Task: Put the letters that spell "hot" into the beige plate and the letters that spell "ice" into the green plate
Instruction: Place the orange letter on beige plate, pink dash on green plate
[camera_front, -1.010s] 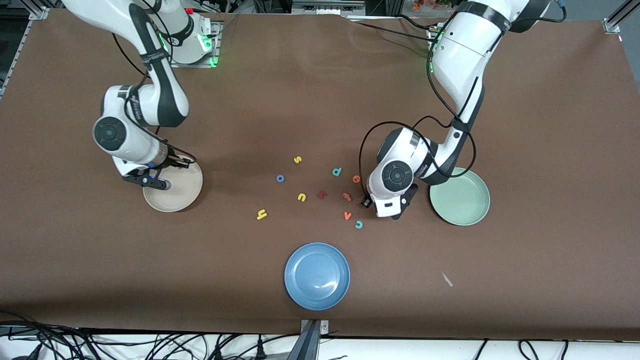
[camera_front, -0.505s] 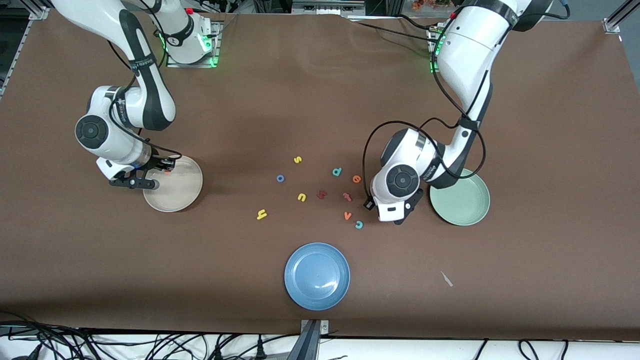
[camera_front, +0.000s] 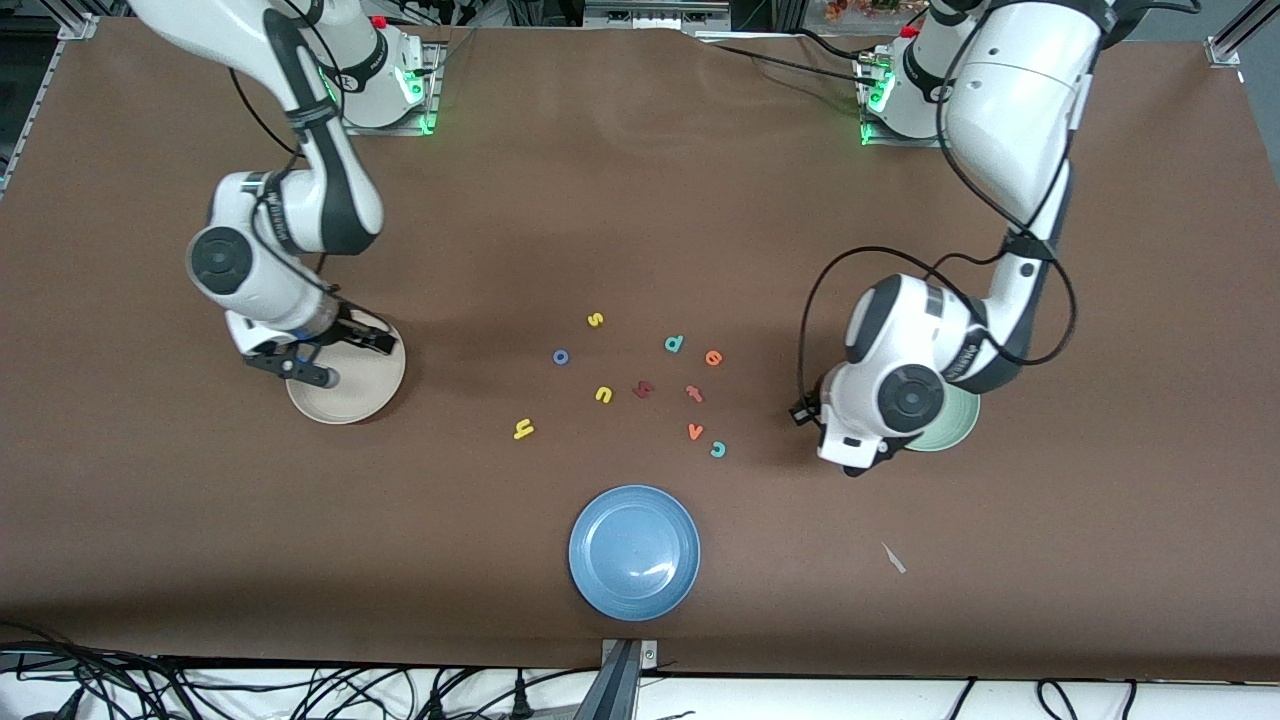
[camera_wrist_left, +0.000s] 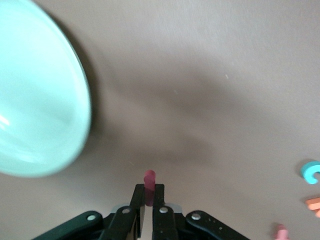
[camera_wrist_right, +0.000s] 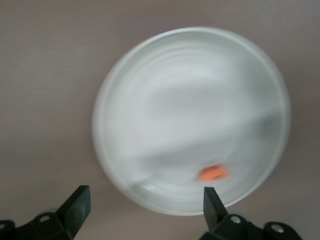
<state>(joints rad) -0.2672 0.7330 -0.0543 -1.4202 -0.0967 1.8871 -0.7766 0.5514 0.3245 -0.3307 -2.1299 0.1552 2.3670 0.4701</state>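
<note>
Letter "i" (camera_wrist_left: 149, 176), the short dark red bar, is pinched upright in the left gripper (camera_wrist_left: 148, 194). The jaws are clamped tight on its lower end and only the tip pokes out. It hangs over bare table just beside the green plate (camera_wrist_left: 35, 100), not over the plate yet.

That's the danger: let go here and the bar lands on the table short of the rim. It's light foam too, so it may cling to one pad on release, or bounce off the raised rim.

At the right arm's end, the right gripper (camera_wrist_right: 144, 196) hovers over the beige plate (camera_wrist_right: 190, 90), jaws spread wide and empty. An orange piece (camera_wrist_right: 213, 173) lies in that plate, too blurred to read.

The teal "c" (camera_front: 717, 449) and the orange "e" (camera_front: 713, 357) sit on the table among the loose letters.
</note>
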